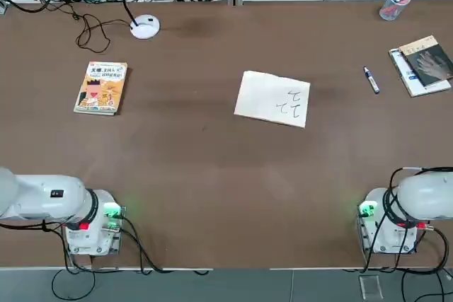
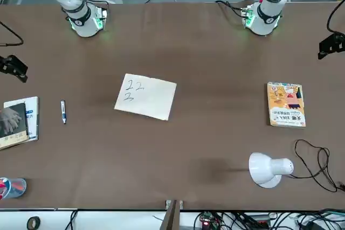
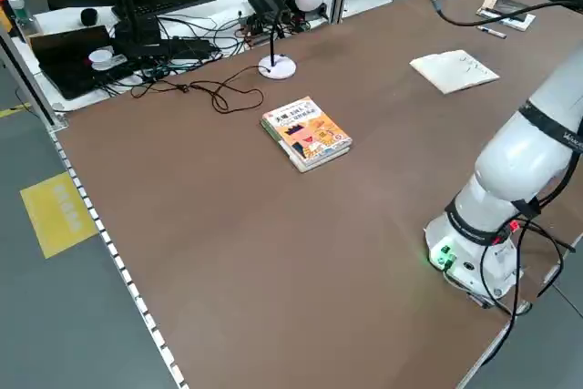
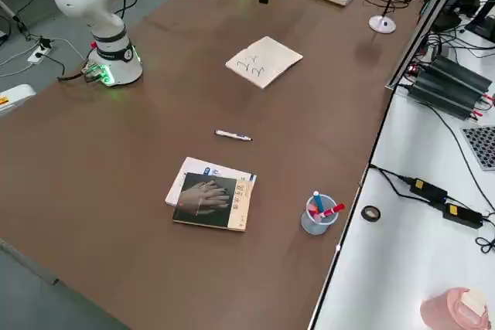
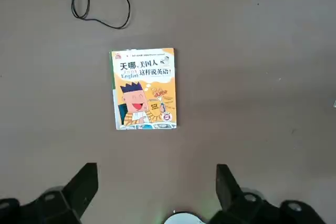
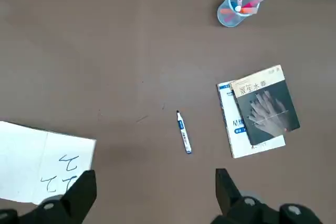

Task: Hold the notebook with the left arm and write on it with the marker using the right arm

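Note:
The notebook lies flat in the middle of the table, a cream pad with a few dark strokes near one end. The marker lies on the table to the notebook's right, apart from it, and also shows in the right wrist view. My right gripper hangs high above the marker and the notebook's edge, open and empty. High over the orange book, my left gripper is open and empty too. Both arms' bases stand at the near edge.
An orange illustrated book lies at the far left. A dark-covered book on a white one sits at the far right, and a cup of pens stands behind it. A white desk lamp and a loose cable occupy the back left.

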Tool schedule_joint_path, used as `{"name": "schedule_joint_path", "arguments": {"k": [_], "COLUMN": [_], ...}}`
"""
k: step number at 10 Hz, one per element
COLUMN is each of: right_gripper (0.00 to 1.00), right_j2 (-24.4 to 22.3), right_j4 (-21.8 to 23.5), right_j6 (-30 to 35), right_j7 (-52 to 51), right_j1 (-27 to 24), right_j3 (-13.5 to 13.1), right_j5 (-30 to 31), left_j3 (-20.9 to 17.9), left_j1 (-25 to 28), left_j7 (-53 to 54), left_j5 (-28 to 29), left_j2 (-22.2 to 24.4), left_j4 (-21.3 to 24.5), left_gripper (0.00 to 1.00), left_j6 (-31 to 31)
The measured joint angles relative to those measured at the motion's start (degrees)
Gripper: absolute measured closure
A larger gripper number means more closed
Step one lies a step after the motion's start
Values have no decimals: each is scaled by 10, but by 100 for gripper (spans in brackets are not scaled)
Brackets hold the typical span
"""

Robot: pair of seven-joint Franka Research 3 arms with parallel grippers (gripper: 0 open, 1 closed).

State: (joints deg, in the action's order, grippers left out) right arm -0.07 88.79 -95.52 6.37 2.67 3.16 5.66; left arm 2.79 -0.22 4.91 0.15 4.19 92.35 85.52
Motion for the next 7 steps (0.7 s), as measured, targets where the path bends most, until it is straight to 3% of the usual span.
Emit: {"name": "schedule_joint_path", "arguments": {"k": [7], "right_gripper": [0], "right_j2": [0], "right_j4": [1], "right_j6": [-7], "right_j7": [0], "right_j1": [-1], "right_j3": [-1], "right_j5": [0], "left_j3": [1], "left_j1": [0], "left_j7": [0], "left_j5": [0], "left_j2": [0], "left_j4": [-1], "left_gripper": [0], "left_j6": [0]}}
